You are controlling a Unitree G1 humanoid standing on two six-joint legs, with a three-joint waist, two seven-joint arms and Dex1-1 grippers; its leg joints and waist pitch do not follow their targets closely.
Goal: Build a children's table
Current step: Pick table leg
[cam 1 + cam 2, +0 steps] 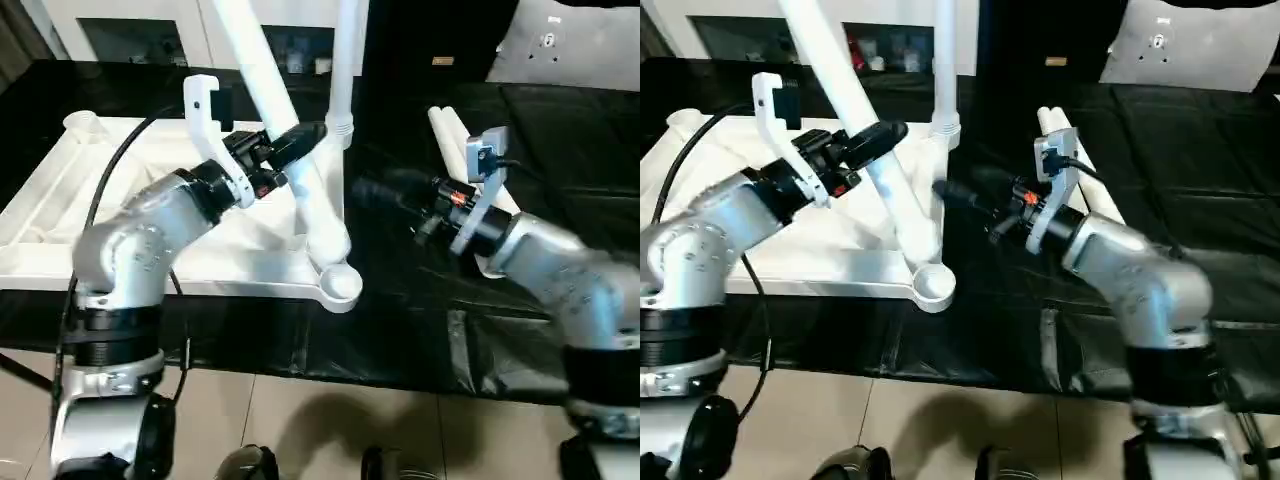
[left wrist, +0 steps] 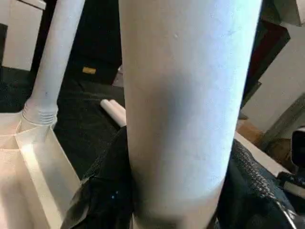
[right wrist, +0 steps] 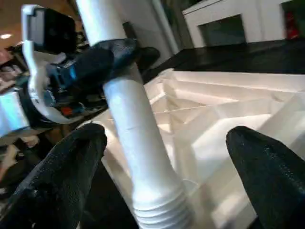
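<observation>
The children's table top (image 1: 60,200) lies upside down on the left, ribbed side up. One white leg (image 1: 346,60) stands upright in its far right corner socket. A second leg (image 1: 305,190) leans steeply, and my left gripper (image 1: 300,140) is shut on its middle. That leg's ribbed lower end (image 3: 159,210) sits just behind the front right corner socket (image 1: 342,285), whose round mouth shows empty. My right gripper (image 1: 950,195) hovers just right of that leg, open, its fingers (image 3: 71,162) wide apart and off the leg. Two more legs (image 1: 450,130) lie on the black cover behind my right arm.
A black cover (image 1: 570,140) spreads over the work surface. A white cabinet with glass doors (image 1: 130,30) stands at the back and a white pad (image 1: 570,40) lies at the back right. Tiled floor (image 1: 300,420) runs along the front edge.
</observation>
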